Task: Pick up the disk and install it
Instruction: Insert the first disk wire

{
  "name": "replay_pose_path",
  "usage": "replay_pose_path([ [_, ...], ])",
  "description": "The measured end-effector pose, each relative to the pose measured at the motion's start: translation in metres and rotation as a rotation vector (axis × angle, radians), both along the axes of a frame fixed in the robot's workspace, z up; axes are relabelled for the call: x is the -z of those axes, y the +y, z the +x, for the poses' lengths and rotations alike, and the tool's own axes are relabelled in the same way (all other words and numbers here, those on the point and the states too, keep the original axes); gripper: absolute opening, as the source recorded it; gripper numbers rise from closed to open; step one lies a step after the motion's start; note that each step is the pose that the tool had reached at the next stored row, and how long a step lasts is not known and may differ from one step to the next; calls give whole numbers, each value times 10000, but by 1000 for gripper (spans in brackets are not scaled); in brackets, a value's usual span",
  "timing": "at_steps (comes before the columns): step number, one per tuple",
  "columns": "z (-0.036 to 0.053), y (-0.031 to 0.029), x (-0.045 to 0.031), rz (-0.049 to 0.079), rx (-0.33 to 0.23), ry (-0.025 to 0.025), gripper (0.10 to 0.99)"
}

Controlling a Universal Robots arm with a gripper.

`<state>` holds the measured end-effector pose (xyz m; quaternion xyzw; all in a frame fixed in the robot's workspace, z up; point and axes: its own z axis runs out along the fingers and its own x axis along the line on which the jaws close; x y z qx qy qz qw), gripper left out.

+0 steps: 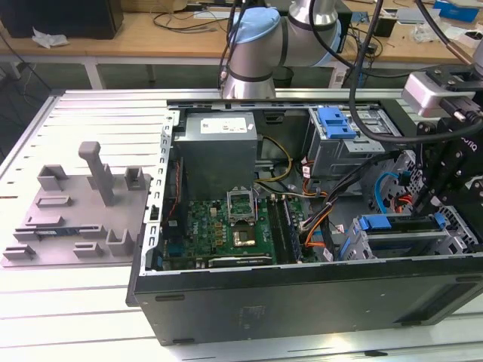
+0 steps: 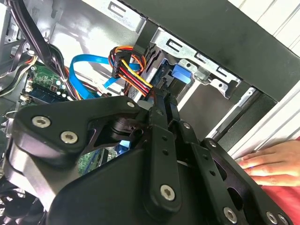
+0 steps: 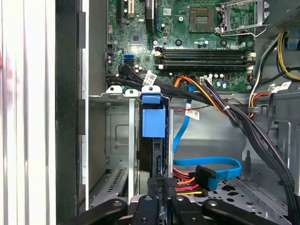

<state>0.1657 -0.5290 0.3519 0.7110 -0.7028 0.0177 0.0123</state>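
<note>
The disk [image 3: 156, 157] stands on edge in a slot of the metal drive cage [image 3: 119, 140] inside the open computer case. Its blue carrier bracket [image 3: 153, 123] shows at the far end of the slot, and again in the second wrist view as the blue carrier bracket [image 2: 181, 75]. In the exterior view the blue bracket [image 1: 386, 222] tops the cage at the case's right end. My gripper [image 3: 162, 184] is shut on the near end of the disk, its black fingers [image 2: 165, 105] close together. The gripper body [image 1: 441, 181] hangs over that cage.
Orange, red and blue cables [image 3: 206, 171] lie right beside the slot. The motherboard [image 1: 234, 226] fills the case's middle. A second cage with a blue bracket [image 1: 336, 122] sits at the back. A person's hand [image 2: 267, 159] rests by the case edge. A grey fixture plate [image 1: 75, 211] lies to the exterior view's left.
</note>
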Motion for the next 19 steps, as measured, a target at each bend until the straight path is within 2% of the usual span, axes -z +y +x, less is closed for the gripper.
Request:
replay_pose_path([
  [19,5,0,61,0,0,0,165],
])
